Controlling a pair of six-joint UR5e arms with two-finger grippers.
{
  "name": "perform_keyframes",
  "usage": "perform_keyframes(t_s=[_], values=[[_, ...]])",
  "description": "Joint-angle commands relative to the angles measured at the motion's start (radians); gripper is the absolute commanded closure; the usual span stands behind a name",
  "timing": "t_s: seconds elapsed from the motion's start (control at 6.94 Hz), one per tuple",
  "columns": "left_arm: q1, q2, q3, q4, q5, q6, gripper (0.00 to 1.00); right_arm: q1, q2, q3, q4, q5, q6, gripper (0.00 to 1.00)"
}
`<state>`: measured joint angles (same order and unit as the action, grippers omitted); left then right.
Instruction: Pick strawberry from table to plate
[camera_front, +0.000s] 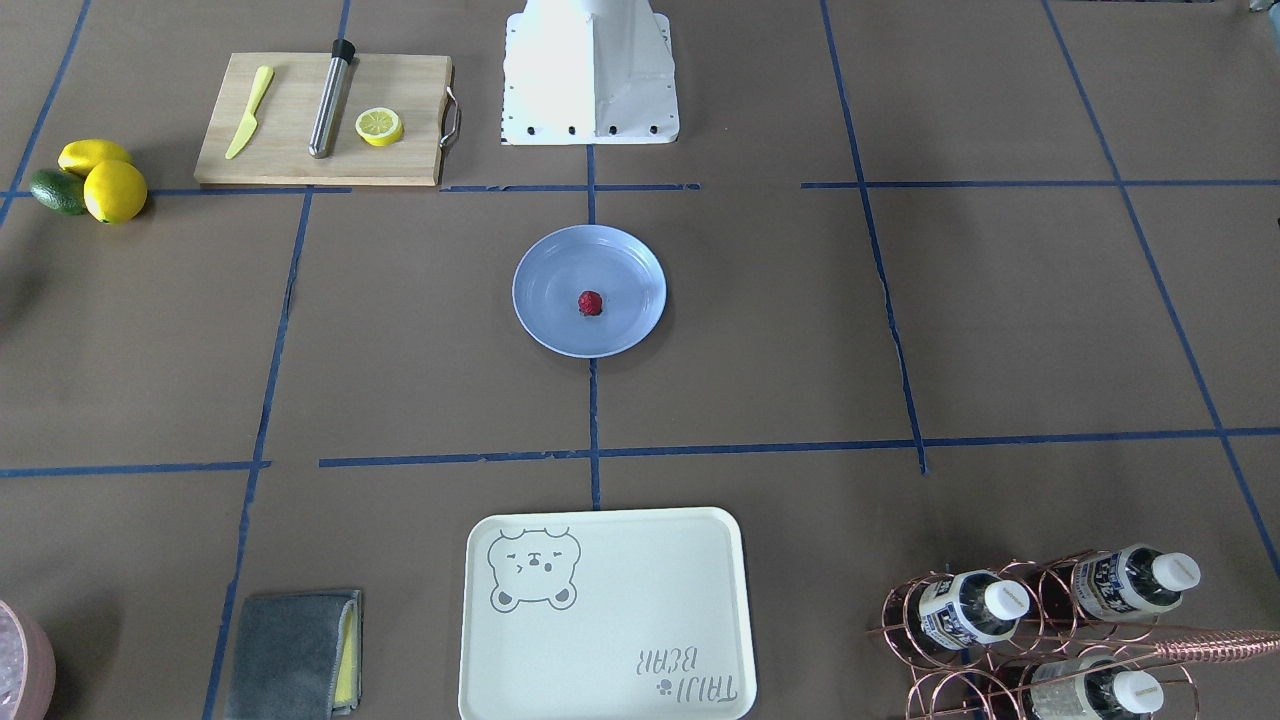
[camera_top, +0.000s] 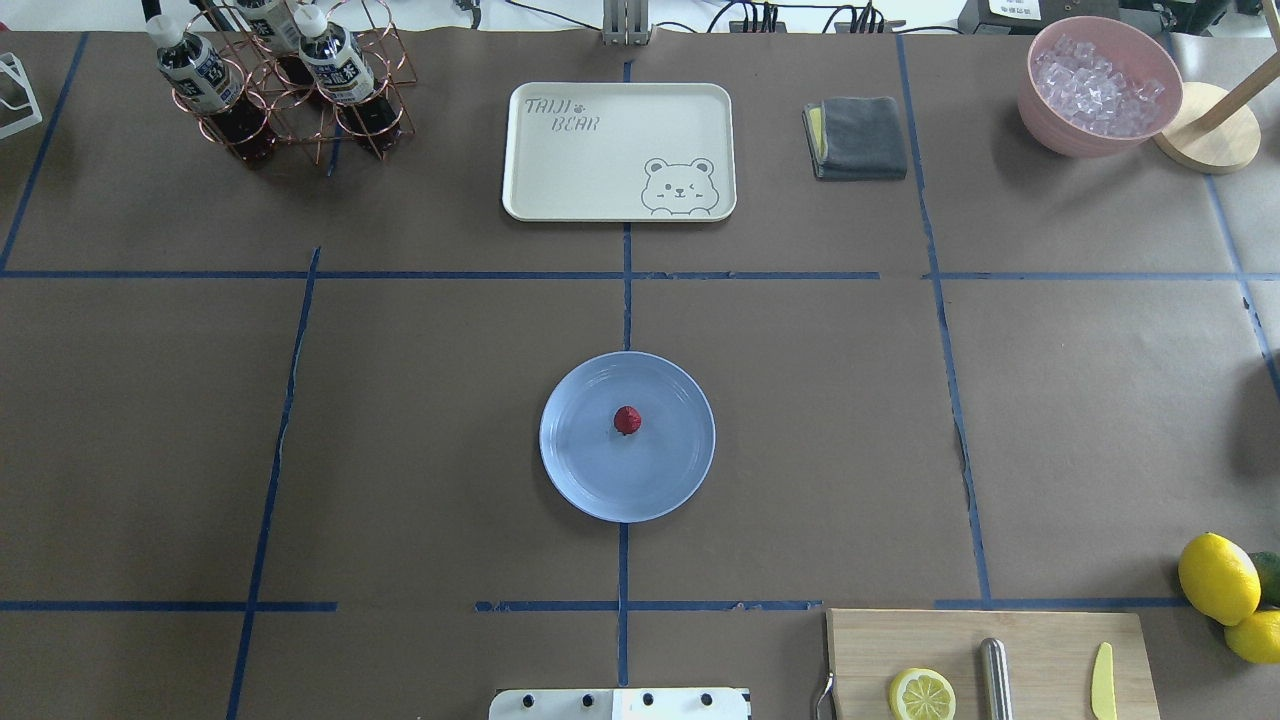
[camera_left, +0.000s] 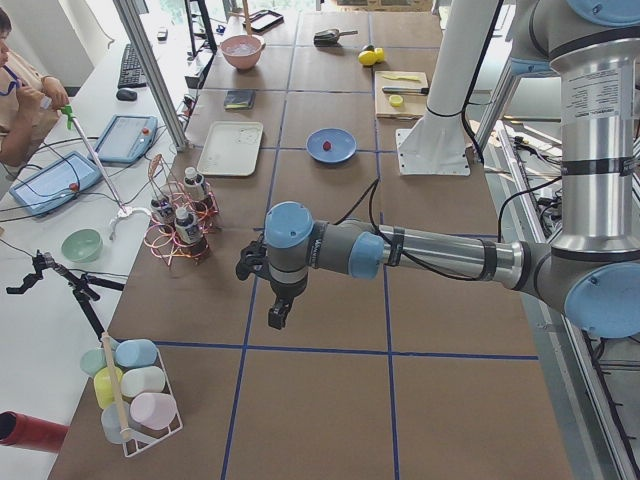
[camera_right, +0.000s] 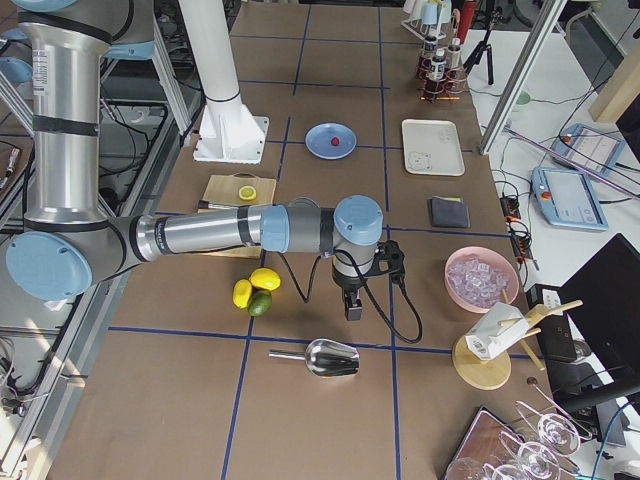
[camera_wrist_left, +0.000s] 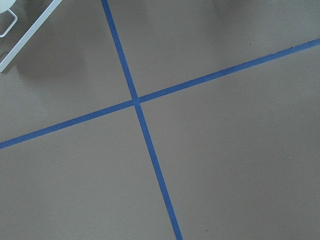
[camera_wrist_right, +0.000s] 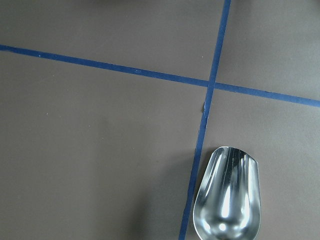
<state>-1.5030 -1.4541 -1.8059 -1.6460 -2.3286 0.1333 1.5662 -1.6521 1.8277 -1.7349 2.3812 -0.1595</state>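
The small dark red strawberry (camera_front: 590, 303) lies in the middle of the pale blue plate (camera_front: 545, 325), which rests on the brown table (camera_front: 900, 330) in front of the robot base. The overhead view shows the same: strawberry (camera_top: 627, 420) on plate (camera_top: 600, 480). Neither gripper appears there. The left gripper (camera_left: 277, 318) hangs over bare table far from the plate, seen only in the exterior left view. The right gripper (camera_right: 351, 308) hangs near the lemons, seen only in the exterior right view. Whether either is open or shut I cannot tell.
A cutting board (camera_front: 320, 125) holds a knife, a steel rod and a lemon half. Lemons and a lime (camera_front: 90, 180) lie beside it. The bear tray (camera_top: 618, 150), bottle rack (camera_top: 280, 80), grey cloth (camera_top: 857, 137) and ice bowl (camera_top: 1098, 85) line the far side. A metal scoop (camera_wrist_right: 227, 197) lies under the right wrist.
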Motion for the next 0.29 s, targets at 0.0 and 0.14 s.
perform_keyframes(t_s=[0.0,0.14], values=[[-0.002,-0.002,0.000,0.000,0.000,0.000,0.00,0.000,-0.002,-0.001,0.002,0.000,0.000,0.00],[-0.002,-0.009,0.008,0.000,0.000,-0.001,0.00,0.000,-0.002,-0.001,0.002,0.000,0.000,0.00]])
